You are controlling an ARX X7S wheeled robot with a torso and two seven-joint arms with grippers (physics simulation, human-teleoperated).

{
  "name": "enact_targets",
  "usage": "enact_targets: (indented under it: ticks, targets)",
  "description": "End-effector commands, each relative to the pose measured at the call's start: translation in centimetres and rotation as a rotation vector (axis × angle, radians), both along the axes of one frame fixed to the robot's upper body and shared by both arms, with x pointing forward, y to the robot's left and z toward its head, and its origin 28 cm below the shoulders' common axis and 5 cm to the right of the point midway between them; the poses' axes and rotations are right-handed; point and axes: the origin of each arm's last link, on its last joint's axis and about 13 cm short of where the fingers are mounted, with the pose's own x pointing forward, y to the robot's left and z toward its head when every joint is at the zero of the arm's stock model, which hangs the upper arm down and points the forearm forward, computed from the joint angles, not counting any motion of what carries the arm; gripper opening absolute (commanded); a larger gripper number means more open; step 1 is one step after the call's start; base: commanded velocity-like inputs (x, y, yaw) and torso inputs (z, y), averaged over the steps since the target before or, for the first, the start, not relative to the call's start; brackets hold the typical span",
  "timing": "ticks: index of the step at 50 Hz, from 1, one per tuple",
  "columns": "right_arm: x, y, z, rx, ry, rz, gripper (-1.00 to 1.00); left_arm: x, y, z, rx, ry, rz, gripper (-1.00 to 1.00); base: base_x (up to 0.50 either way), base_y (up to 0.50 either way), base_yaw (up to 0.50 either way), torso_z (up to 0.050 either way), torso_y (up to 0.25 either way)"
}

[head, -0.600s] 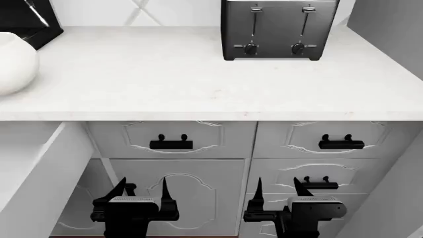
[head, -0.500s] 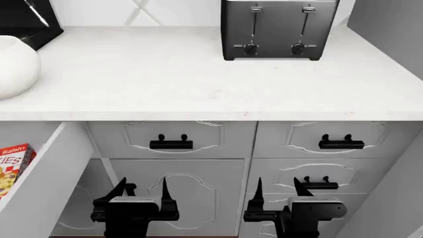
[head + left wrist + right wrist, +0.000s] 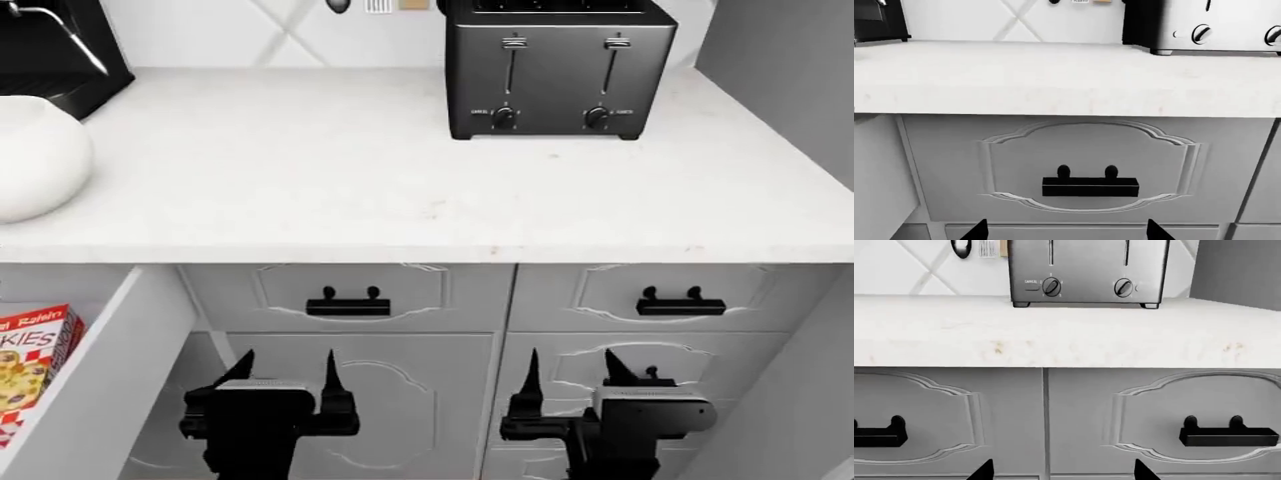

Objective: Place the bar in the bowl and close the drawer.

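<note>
The bar (image 3: 30, 362) lies flat inside the open drawer (image 3: 114, 380) at the head view's far left; only its right part shows, with red letters and cookies. The white bowl (image 3: 38, 155) stands on the countertop (image 3: 400, 190) at the far left, partly cut off. My left gripper (image 3: 284, 370) is open and empty, low in front of the cabinet doors, right of the drawer. My right gripper (image 3: 571, 368) is open and empty, level with it. In the wrist views only the fingertips (image 3: 979, 231) (image 3: 984, 471) show, wide apart.
A black toaster (image 3: 558, 65) stands at the back of the counter. A black coffee machine (image 3: 54, 45) is at the back left behind the bowl. Shut drawers with black handles (image 3: 348, 303) (image 3: 687, 303) sit under the counter edge. A grey wall (image 3: 787, 60) bounds the right.
The head view has risen and tilted, so the counter and toaster sit lower in frame. More of the bar shows in the open drawer. Both grippers stay open and low.
</note>
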Motion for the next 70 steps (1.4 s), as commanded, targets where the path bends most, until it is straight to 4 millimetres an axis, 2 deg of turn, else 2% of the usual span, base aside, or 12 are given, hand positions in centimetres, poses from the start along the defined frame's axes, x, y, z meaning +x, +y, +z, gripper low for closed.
enact_targets:
  ticks: [1,6,11,13,16,19,22,27,39,70]
  targets:
    - [-0.9,-0.7,5.5,-0.081,-0.037,0.040,1.00,0.2,0.4,6.1,0.036,0.002,-0.082,1.00,0.00,0.00,0.00,0.050,0.000]
    - [-1.3,-1.2,9.3,-0.113,-0.045,0.061,1.00,0.0,0.8,10.8,0.043,0.034,-0.168,1.00,0.00,0.00,0.00,0.050,0.000]
    - [-1.1,-1.8,12.0,-0.137,-0.035,0.062,1.00,-0.2,1.4,14.9,0.024,0.111,-0.232,1.00,0.00,0.00,0.00,0.050,0.000]
    - [-1.1,-2.0,12.9,-0.148,-0.033,0.052,1.00,0.1,2.0,16.0,0.022,0.151,-0.239,1.00,0.00,0.00,0.00,0.050,0.000]
    - [-1.0,-2.4,14.2,-0.160,-0.039,0.035,1.00,1.3,4.0,18.2,0.049,0.189,-0.079,1.00,0.00,0.00,0.00,0.050,0.000]
    - [-1.1,-2.6,15.0,-0.164,-0.045,0.026,1.00,1.2,4.0,19.8,0.074,0.265,-0.038,1.00,0.00,0.00,0.00,0.031,0.001]
    - [-1.0,-2.7,15.3,-0.166,-0.046,0.015,1.00,0.0,3.9,22.6,0.033,0.274,-0.243,1.00,0.00,0.00,0.00,0.000,0.000]
    - [-0.9,-2.8,15.6,-0.174,-0.062,-0.004,1.00,0.0,4.4,25.1,0.060,0.280,-0.228,1.00,0.00,0.28,0.00,0.000,0.000]
    - [-0.9,-2.8,15.7,-0.174,-0.075,-0.007,1.00,-0.7,4.5,26.7,0.120,0.288,-0.252,1.00,0.00,0.50,0.00,0.000,0.000]
    - [-0.9,-2.7,15.4,-0.172,-0.082,-0.006,1.00,-0.7,4.8,25.9,0.130,0.297,-0.243,1.00,0.00,0.50,0.00,0.000,0.000]
